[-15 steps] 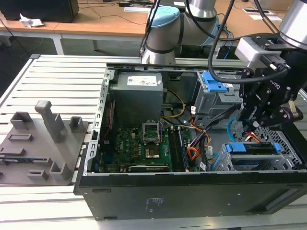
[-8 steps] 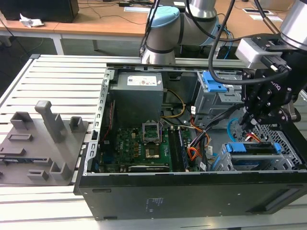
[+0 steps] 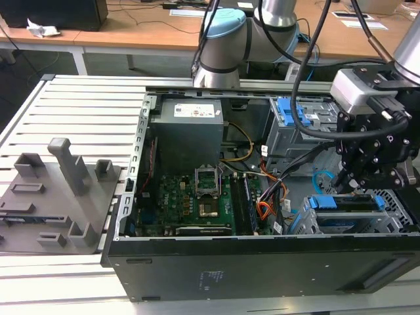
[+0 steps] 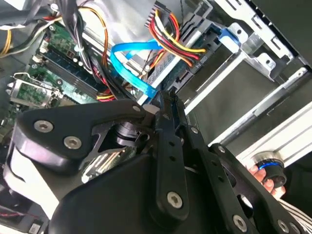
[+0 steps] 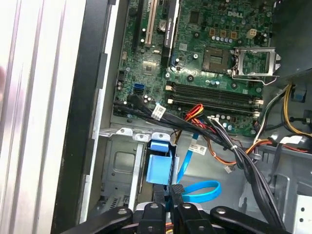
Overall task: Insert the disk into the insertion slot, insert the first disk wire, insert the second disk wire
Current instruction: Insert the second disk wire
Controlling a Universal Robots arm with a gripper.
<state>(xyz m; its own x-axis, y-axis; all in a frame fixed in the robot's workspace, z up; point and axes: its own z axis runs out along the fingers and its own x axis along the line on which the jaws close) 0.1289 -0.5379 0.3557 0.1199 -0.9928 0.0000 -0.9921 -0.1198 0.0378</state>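
**A:** Right up close, the black links of the gripper (image 5: 175,194) crowd the first wrist view, and the fingers are drawn in narrow, almost together.

**B:** On what?

**A:** On a small dark plug, as far as I can see. It's the end of the blue wire (image 5: 201,190), which curls in a flat loop just beside the tips.

**B:** The second wrist view agrees. The fingertips (image 4: 168,109) meet in a thin point, and the blue wire (image 4: 127,62) bends round right above them.

**A:** And the disk?

**B:** In the exterior view the disk (image 3: 348,204) lies flat in the slot (image 3: 303,224), the low holed cage at the case's near corner on that view's right. Its blue frame shows along the top.

**A:** So it's seated. The gripper (image 3: 355,186) hangs directly over that cage, tips down near the disk's back edge.

**B:** The first wrist view also shows a blue plastic block (image 5: 160,168) just beside the tips. I can't tell whether it touches them.

**A:** Around it?

**B:** The orange and yellow bundle (image 4: 170,39) runs past behind the wire. The green board (image 5: 219,48) lies flat on the case floor. The taller cage (image 3: 296,113) stands beyond the slot.
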